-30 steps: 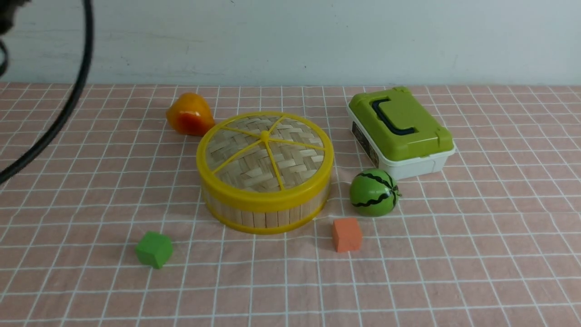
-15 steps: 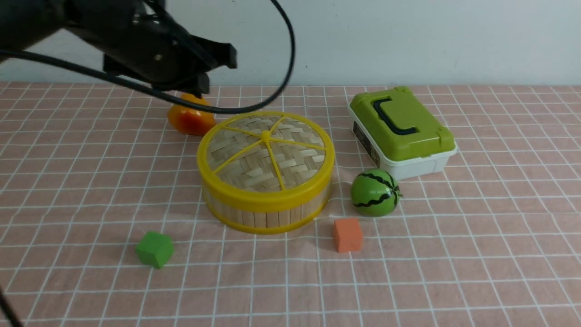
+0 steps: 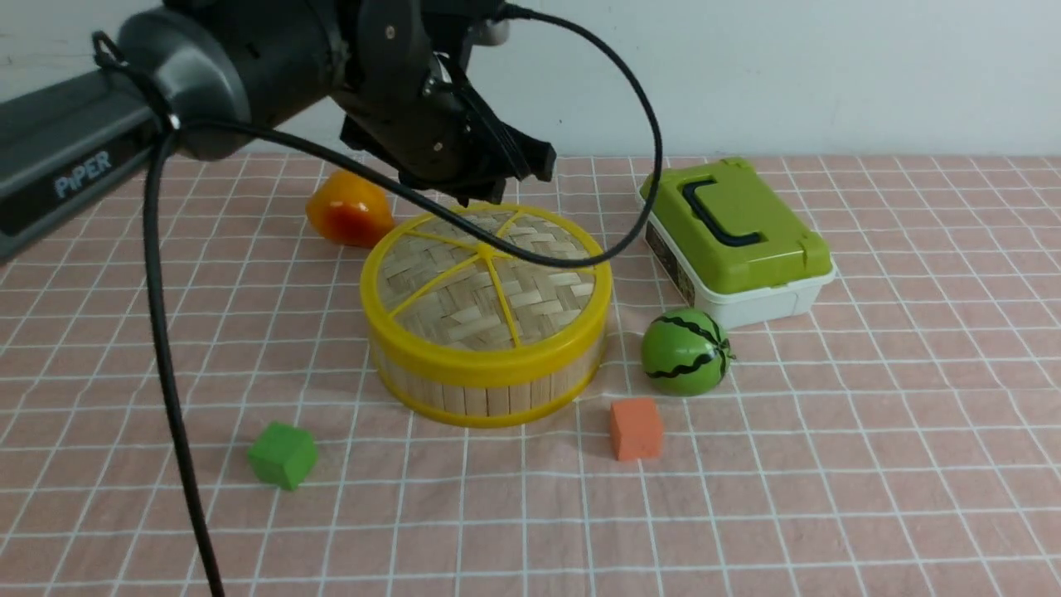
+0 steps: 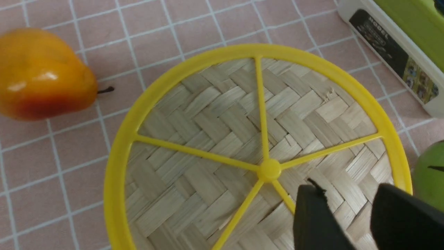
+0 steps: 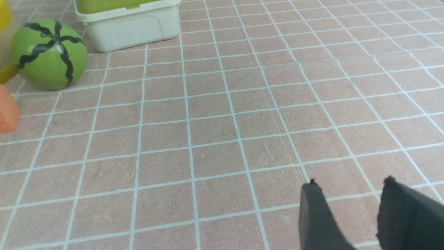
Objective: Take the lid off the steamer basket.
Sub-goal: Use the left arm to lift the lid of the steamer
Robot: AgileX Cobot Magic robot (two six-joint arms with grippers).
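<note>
Since the earlier frame the left arm has swung further in over the pink checked cloth, trailing its black cable, and the left gripper now hangs above the far edge of the lid. In the left wrist view its black fingers stand spread, with woven bamboo showing between them and nothing in their hold. White lettering on the arm's grey link reads PIPER. The lid sits closed on the steamer basket at the middle of the cloth, with an orange pear behind it and a toy watermelon beside it. A white box with a green lid carries a dark side label; its top line appears to read MODEL, and the rest is too blurred to read. The right gripper hovers over bare cloth, its fingers parted and empty.
</note>
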